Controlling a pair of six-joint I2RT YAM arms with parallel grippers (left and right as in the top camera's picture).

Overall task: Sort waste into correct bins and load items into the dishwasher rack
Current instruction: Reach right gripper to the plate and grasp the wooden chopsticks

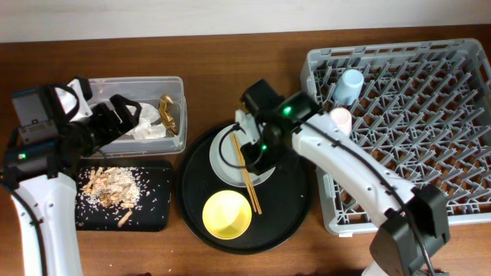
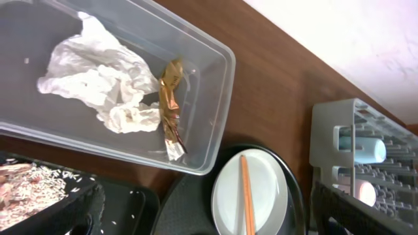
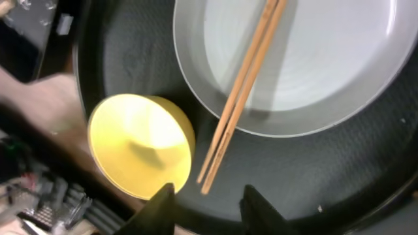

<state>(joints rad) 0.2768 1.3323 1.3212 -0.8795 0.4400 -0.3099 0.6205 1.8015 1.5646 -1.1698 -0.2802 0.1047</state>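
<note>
A crumpled white tissue (image 2: 98, 85) and a gold wrapper (image 2: 170, 108) lie in the clear tub (image 2: 222, 98). Beige food scraps (image 1: 111, 188) lie in the shallow black tray (image 1: 153, 215). The plate (image 1: 222, 157) carries the chopsticks (image 1: 249, 184), whose near ends rest on the round tray; the yellow bowl (image 1: 226, 213) stands beside them. The blue cup (image 1: 350, 84) and pink cup (image 1: 340, 119) sit in the grey rack (image 1: 430, 130). My left gripper (image 1: 123, 113) is open and empty over the tub's front edge. My right gripper (image 3: 209, 212) is closing above the chopsticks (image 3: 241, 91), near the bowl (image 3: 140, 143).
The large round black tray (image 1: 291, 207) holds the plate and bowl between the bins and the rack. The rack's left wall (image 2: 326, 124) stands close to the tray's right side. Bare wooden table (image 1: 222, 92) lies behind the tray.
</note>
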